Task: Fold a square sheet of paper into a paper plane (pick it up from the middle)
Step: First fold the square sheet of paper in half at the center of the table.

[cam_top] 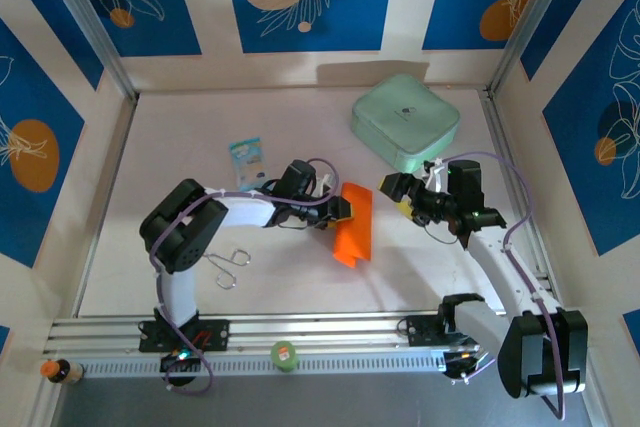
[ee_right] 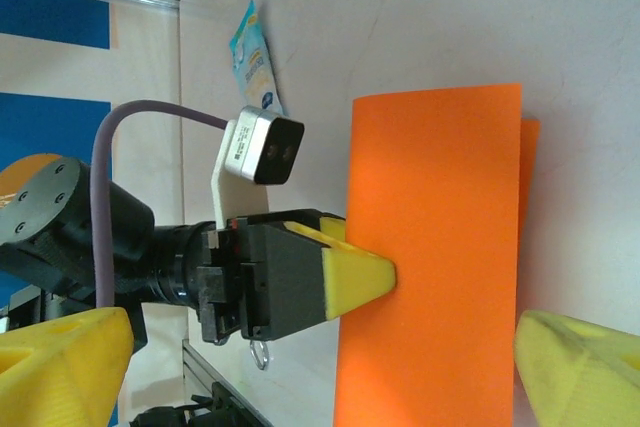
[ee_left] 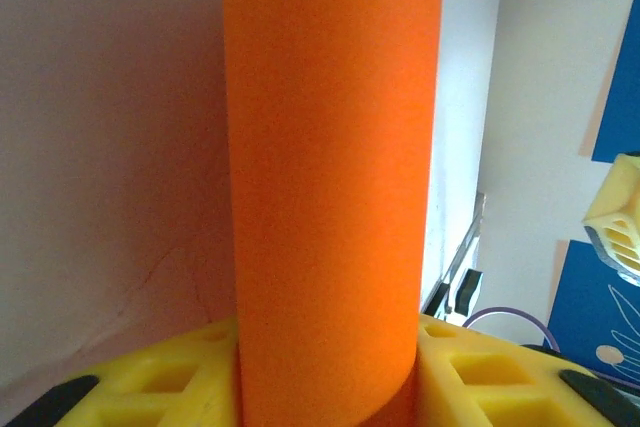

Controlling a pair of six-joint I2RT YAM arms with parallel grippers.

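Pale table top [cam_top: 180,147], blue leaf-print wall panels round it.

Top view: orange paper sheet [cam_top: 353,225] sits mid-table, folded over into a narrow strip, long axis running near-to-far. L gripper [cam_top: 340,210] comes in from the left and is clamped on the strip's left edge, jaws narrow w/ the paper between them. R gripper [cam_top: 398,193] is just beside the strip's right edge, not touching, jaws spread wide, nothing in them. Mint-green box [cam_top: 405,119] at far right, well apart from the paper. Blue-white packet [cam_top: 246,159] lies far-left of L gripper. Small metal hook [cam_top: 228,262] near the L arm base.

L wrist view: orange paper sheet [ee_left: 330,147] stands up thru the middle as a rounded band, pinched at the bottom betw the yellow fingers [ee_left: 170,382] of L gripper [ee_left: 325,392]. Table behind it.

R wrist view: orange paper sheet [ee_right: 430,247] ahead, doubled, back layer peeking out at the right edge. L gripper [ee_right: 350,277] grips its left side, one yellow tip laid on the front face. R gripper [ee_right: 320,367] fingertips [ee_right: 60,367] far apart at the bottom corners, holding nothing. Packet [ee_right: 255,67] on the table beyond.
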